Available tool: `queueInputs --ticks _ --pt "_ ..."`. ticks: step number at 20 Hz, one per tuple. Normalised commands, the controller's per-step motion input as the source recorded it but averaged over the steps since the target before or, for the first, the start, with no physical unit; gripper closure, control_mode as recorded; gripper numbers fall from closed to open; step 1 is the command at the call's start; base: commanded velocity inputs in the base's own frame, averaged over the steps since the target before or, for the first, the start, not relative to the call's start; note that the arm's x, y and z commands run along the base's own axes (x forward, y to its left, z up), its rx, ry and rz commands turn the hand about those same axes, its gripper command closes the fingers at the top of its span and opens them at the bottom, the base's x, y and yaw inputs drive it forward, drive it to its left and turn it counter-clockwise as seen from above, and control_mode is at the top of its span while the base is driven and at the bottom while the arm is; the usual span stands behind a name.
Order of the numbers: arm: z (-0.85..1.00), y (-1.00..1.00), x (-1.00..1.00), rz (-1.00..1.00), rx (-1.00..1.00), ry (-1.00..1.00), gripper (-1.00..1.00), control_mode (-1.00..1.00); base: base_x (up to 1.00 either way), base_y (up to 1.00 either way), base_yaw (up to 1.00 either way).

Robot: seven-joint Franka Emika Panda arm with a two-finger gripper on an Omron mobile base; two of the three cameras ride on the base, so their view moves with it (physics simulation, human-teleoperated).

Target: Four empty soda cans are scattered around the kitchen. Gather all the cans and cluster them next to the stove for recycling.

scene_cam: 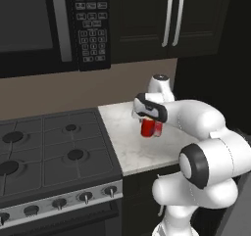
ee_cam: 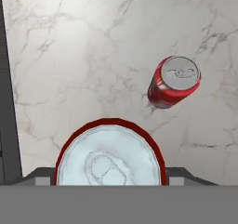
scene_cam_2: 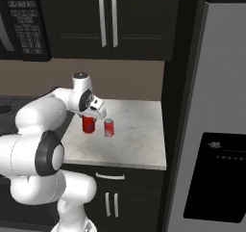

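Pincer (ee_cam: 110,174) pinching red can (ee_cam: 110,160) at its sides, above desk (ee_cam: 83,56). Second can (ee_cam: 174,82) at 2 o'clock. Empty can: light, thin-walled, slick, probably crushable; hold mid-body, gently.

Two red soda cans (scene_cam_2: 88,124) (scene_cam_2: 109,127) upright, side by side, near stove (scene_cam: 54,152).

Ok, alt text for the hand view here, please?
A red soda can sits upright between the gripper fingers, its silver top seen from directly above. A second red can stands apart on the marble counter.
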Motion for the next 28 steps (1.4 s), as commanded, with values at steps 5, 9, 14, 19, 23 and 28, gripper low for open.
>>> queueInputs --ticks 5,9,14,19,23,28 --pt "-0.33 0.01 0.27 0.00 0.00 0.00 1.00 -1.00 0.00 0.00 0.00" --pt "-0.26 0.05 0.27 0.00 -0.02 0.00 1.00 -1.00 0.00 0.00 0.00" --pt "-0.22 0.09 0.23 0.00 -0.03 0.00 1.00 -1.00 0.00 0.00 0.00" --pt "-0.21 0.07 0.16 0.00 -0.02 0.00 1.00 -1.00 0.00 0.00 0.00" --pt "-0.25 0.01 0.09 0.00 0.00 0.03 1.00 -1.00 0.00 0.00 0.00" --pt "-0.22 0.07 0.04 0.00 -0.01 0.00 1.00 -1.00 0.00 0.00 0.00"
